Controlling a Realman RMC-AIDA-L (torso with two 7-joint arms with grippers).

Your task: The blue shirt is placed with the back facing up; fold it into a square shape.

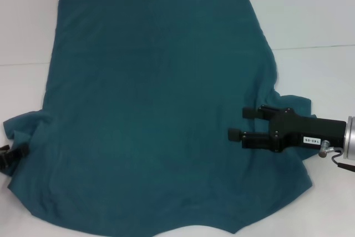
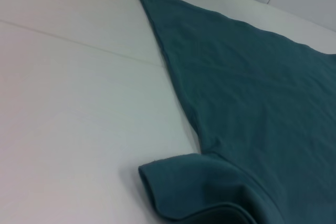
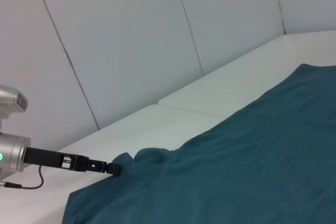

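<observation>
The blue shirt lies spread flat over the white table, covering most of the surface in the head view, with its straight far edge running across the far part of the table and its near edge curving in at the front. Its fabric is plain and mostly smooth across the middle. On the left, the sleeve is bunched into soft folds at the table's left edge, and the left gripper sits right there, only its dark tip showing against the cloth; from the right wrist view it reaches in low along the table and meets the bunched sleeve, its fingertips still well apart at the fabric, though it is too small and hidden to tell whether they pinch the cloth. The left wrist view shows the shirt's side edge running away to a far corner and the rolled sleeve hem close by. On the right, the right gripper reaches in from the right side over the right sleeve area, pointing toward the shirt's middle; its two black fingers are spread apart with teal cloth visible between them, holding nothing. The shirt's right sleeve spreads beneath and beyond it toward the near right.
</observation>
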